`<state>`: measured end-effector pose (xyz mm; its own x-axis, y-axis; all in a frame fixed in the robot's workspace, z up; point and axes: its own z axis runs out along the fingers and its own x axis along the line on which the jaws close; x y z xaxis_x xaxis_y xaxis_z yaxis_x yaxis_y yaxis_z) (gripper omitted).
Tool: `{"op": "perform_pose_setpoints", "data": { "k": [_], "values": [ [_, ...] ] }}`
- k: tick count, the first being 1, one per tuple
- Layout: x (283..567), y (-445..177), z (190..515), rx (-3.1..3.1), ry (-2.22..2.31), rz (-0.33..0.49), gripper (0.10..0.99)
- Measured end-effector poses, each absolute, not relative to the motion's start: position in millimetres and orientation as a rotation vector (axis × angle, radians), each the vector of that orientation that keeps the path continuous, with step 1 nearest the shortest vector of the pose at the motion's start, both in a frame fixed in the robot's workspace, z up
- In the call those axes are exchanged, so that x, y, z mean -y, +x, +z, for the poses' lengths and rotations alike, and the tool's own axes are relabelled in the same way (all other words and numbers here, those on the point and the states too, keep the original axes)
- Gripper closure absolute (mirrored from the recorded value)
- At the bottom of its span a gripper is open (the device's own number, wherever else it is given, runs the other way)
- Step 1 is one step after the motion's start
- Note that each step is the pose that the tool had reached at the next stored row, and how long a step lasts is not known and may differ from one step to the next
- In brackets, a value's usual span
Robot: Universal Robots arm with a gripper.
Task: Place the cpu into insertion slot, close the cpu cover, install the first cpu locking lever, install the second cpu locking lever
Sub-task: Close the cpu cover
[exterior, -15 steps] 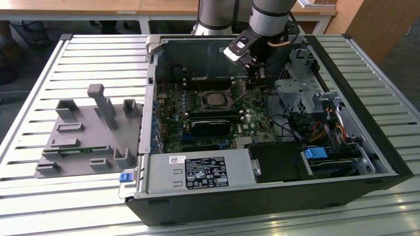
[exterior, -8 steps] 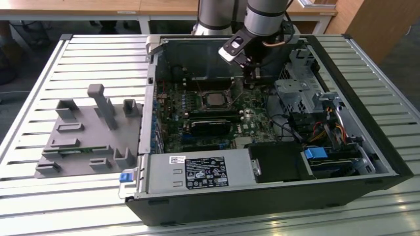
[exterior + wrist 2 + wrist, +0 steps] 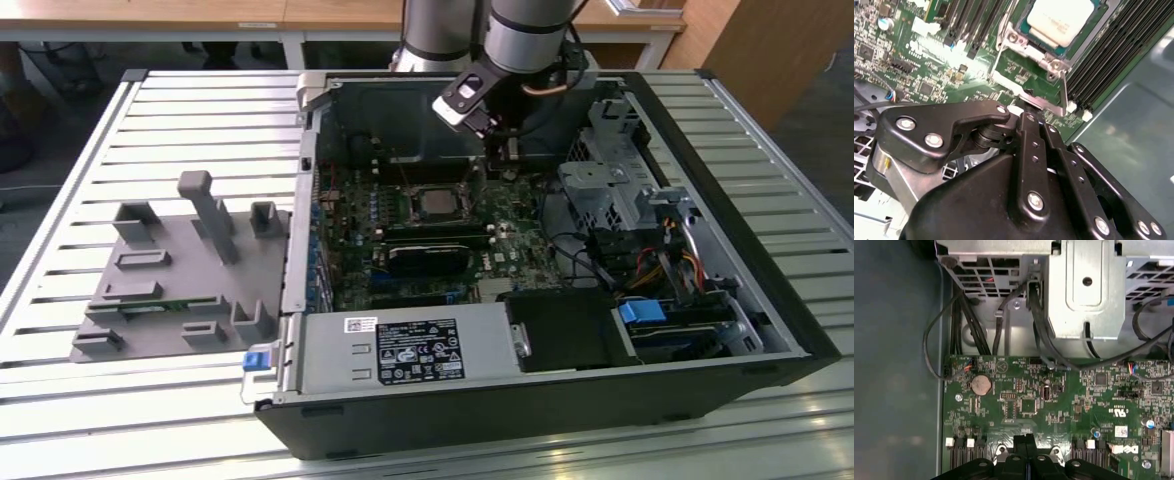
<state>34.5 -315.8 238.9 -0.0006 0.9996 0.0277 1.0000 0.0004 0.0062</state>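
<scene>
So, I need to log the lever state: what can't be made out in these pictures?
- Whether the hardware around the cpu is latched: too small in the exterior view.
- The cpu's far part: cut off by the picture edge in the second wrist view.
- Whether the gripper touches the metal lever: its own links hide the contact in the second wrist view.

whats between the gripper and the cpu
In the second wrist view, a silver bracket with two screws, some green board and a silver metal strip lie between the gripper and the cpu.
</scene>
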Motion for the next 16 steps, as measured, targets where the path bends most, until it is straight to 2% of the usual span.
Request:
{"op": "perform_pose_setpoints", "data": {
  "k": [16],
  "values": [
    [316, 15, 238, 2.211, -2.21, -0.037, 0.976]
  ]
}}
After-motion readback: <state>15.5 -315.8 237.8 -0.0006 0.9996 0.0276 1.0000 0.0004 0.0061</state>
